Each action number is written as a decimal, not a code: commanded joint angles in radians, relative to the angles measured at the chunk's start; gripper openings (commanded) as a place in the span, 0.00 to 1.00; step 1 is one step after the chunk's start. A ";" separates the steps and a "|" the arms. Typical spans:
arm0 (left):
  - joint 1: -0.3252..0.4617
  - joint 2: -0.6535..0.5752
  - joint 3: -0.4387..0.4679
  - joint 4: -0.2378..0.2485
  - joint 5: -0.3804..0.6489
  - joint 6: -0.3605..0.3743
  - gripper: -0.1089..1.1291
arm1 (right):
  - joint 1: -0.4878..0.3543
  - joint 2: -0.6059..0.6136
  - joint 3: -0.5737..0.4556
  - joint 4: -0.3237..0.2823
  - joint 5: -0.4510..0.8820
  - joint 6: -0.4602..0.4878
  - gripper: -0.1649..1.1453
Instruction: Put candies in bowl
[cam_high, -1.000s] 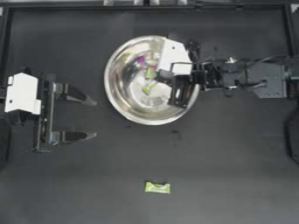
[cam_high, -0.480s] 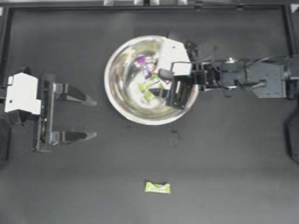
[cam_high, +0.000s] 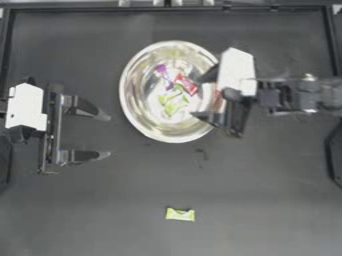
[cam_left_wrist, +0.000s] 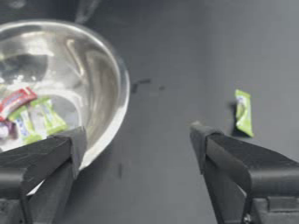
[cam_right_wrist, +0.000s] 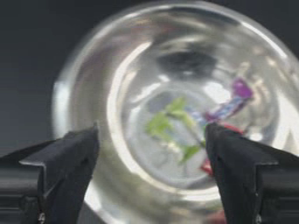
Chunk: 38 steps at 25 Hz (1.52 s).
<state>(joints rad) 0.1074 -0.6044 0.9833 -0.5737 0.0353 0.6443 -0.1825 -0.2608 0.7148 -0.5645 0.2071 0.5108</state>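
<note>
One large round shiny silver metal bowl (cam_high: 137, 107) sits on the dark surface (cam_high: 267, 200), toward its far middle. Five small wrapped candies counted in all. Four lie in the bowl: one purple candy (cam_high: 162, 71), one red-and-white candy (cam_high: 186, 85), two lime-green candies (cam_high: 172, 102) bunched near the bottom. Fifth, a lime-green candy (cam_high: 180, 214), lies alone on the surface, well apart from the bowl on the near side.

Two claws. Right claw (cam_high: 212, 96) is over the bowl's right rim, jaws spread, holding nothing. Left claw (cam_high: 103, 136) is parked at the left side, jaws spread wide, empty, apart from the bowl.

Left wrist view shows both bowl edge (cam_left_wrist: 119, 94) and the stray green candy (cam_left_wrist: 243, 112) off to the side; right wrist view shows only the bowl's inside (cam_right_wrist: 146, 65) with its candies, stray one not in it. Top view alone shows both arms.
</note>
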 joint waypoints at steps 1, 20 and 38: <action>0.000 -0.014 -0.012 -0.002 -0.008 0.000 0.90 | 0.031 -0.112 0.043 0.034 -0.003 0.002 0.88; 0.000 -0.014 -0.009 -0.002 0.026 0.003 0.90 | 0.273 -0.403 0.138 0.178 0.156 0.000 0.88; 0.000 -0.014 -0.009 -0.002 0.034 0.003 0.90 | 0.413 -0.183 -0.112 0.252 0.454 -0.018 0.89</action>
<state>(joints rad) 0.1074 -0.6044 0.9833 -0.5737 0.0721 0.6458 0.2240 -0.4556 0.6473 -0.3221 0.6458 0.4985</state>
